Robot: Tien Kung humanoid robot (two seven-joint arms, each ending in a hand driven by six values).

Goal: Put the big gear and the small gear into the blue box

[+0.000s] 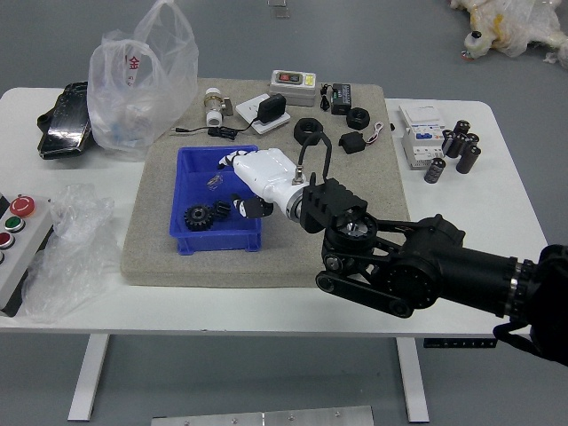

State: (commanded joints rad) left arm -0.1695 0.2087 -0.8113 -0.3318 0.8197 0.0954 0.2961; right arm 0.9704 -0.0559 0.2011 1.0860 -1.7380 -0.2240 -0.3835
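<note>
The black arm [444, 264] has a white-backed hand [270, 177]

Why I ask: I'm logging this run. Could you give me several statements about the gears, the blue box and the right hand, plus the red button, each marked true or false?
1. The big gear and the small gear both lie inside the blue box. True.
2. The right hand reaches over the blue box. True.
3. The right hand grips the big gear. False: it is open and holds neither gear.
4. The small gear is left of the big gear. False: it is on the right.
5. The red button is left of the blue box. True.
</note>
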